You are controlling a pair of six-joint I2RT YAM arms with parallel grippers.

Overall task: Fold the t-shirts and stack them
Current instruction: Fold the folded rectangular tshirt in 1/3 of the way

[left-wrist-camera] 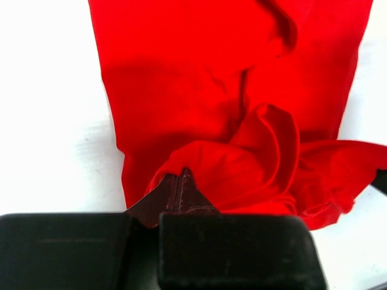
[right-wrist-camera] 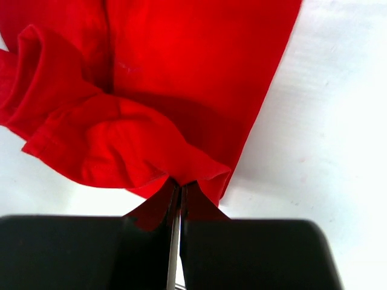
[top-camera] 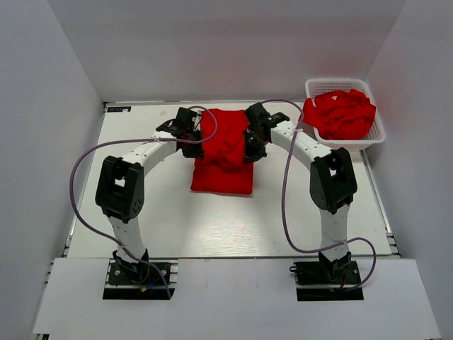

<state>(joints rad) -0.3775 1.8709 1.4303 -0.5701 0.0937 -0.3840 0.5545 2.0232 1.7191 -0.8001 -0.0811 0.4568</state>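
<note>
Pinching t-shirt (top-camera: 223, 173) both sides: left claw (left-wrist-camera: 181, 181) clamped on left edge, right claw (right-wrist-camera: 177, 187) clamped on right edge; long axis near-far, rest lying nearward.

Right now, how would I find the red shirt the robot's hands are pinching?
Look at the white table: in its far middle, between the two arms, lies a spread-out red shirt. The left gripper and right gripper each pinch a bunched side of it. The other red shirts sit crumpled in the white basket at the far right corner, untouched.
</note>
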